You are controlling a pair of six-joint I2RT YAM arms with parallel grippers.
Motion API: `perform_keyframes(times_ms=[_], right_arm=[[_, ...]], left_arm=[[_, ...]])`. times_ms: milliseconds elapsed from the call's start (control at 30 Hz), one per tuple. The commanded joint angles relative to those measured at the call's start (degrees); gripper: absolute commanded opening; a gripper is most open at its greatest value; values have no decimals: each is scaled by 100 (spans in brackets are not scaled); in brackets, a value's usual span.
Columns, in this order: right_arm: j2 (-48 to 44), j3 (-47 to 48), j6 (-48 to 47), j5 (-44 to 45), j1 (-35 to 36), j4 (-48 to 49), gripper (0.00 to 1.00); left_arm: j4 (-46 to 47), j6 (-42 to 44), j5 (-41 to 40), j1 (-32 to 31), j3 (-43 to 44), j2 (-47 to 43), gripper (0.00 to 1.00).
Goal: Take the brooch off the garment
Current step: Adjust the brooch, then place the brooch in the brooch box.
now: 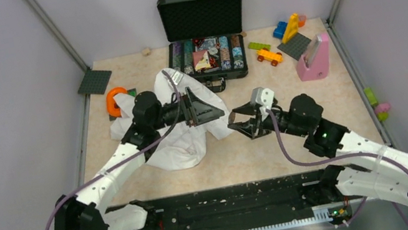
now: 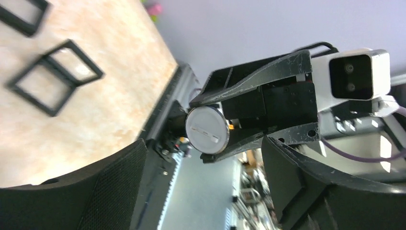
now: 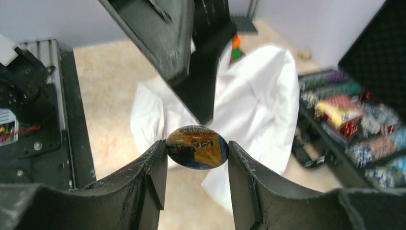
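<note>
Right gripper [image 3: 197, 152] clamps the round brooch [image 3: 196, 147] by its edges, painted face toward its wrist camera. Left gripper [image 1: 213, 110] gapes empty over the white shirt [image 3: 258, 96].

"What did the arms look like?"

"Your left arm [image 1: 111, 169] and right arm [image 1: 379, 150] had white shells over black joints."

"Any wiring?"

"A purple cable [image 1: 283, 145] looped along each. Your right wrist showed a green light [image 1: 323, 134]."

"And the pincers?"

"Your left pincer [image 1: 210, 107] and right pincer [image 1: 230, 124] were matte black, the fingers [image 3: 143, 191] scuffed pale at their edges. A white camera [image 2: 356, 79] sat on your right wrist."
</note>
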Motion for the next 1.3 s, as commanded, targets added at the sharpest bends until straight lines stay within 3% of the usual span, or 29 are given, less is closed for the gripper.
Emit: perform_keyframes(times_ms=[0, 233, 467, 767, 833, 967, 1267], right_arm=[[11, 611, 177, 647, 70, -2066, 26], [1177, 1810, 686, 1715, 74, -4134, 26], [2534, 2744, 2169, 2232, 63, -5316, 26], [2995, 2318, 5051, 3442, 57, -4588, 19], [3078, 2170, 5879, 3637, 52, -4465, 0], [3508, 2463, 7859, 4271, 52, -5393, 0], [5444, 4785, 10047, 4472, 46, -8224, 0]], left_arm=[[-1646, 1543, -1095, 210, 144, -619, 93], [-2460, 2790, -2821, 208, -296, -1232, 93], [-1692, 3043, -3179, 207, -1015, -1240, 90], [-510, 3497, -3511, 209, -1734, -1055, 88], [-336, 3583, -3532, 207, -1827, -993, 88], [-17, 3628, -3527, 215, -2013, -882, 88], [-6, 3645, -3566, 208, -2067, -678, 88]])
